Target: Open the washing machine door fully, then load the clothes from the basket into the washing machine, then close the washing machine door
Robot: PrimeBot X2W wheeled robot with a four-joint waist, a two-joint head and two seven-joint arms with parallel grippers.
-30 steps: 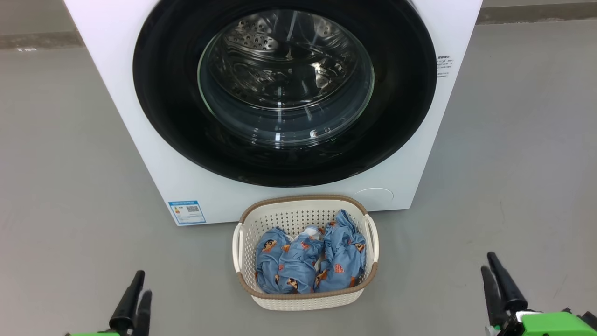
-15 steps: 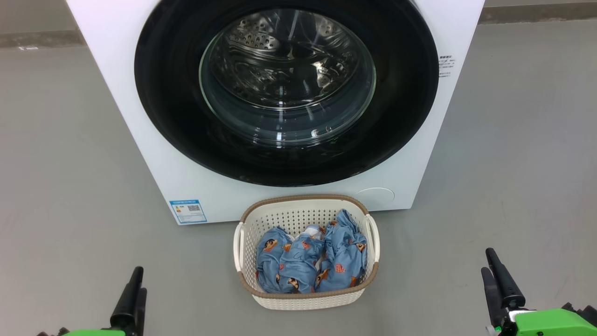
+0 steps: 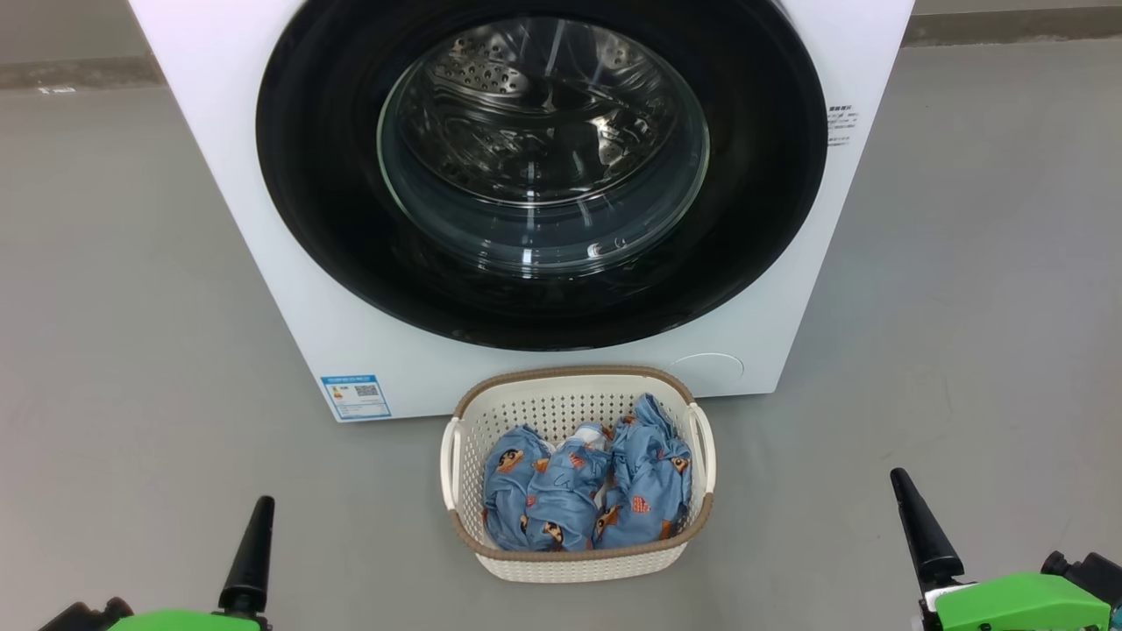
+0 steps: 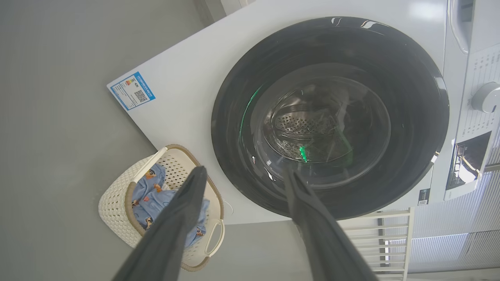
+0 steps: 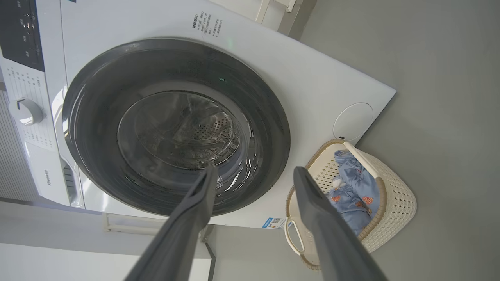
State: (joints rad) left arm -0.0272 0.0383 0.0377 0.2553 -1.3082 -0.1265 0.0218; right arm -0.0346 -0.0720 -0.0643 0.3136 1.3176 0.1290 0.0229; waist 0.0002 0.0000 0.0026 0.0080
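Door (image 3: 543,166) sits shut on washer (image 3: 219,131); left gripper (image 4: 244,171) and right gripper (image 5: 254,168) spread wide, empty, well short: door judged rigid, glossy, slippery, so hook its rim; handle not discernible.

Noted glossy black finish on washing machine door (image 3: 316,202), shiny perforated steel drum (image 3: 491,79), matt perforated plastic basket (image 3: 561,407), soft printed-cloth clothes (image 3: 561,495).

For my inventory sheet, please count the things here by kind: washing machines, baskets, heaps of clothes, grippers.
Washing machine: 1
Basket: 1
Heap of clothes: 1, lying in the basket; single garments cannot be counted
Grippers: 2, the left gripper and the right gripper, both open
Total: 5
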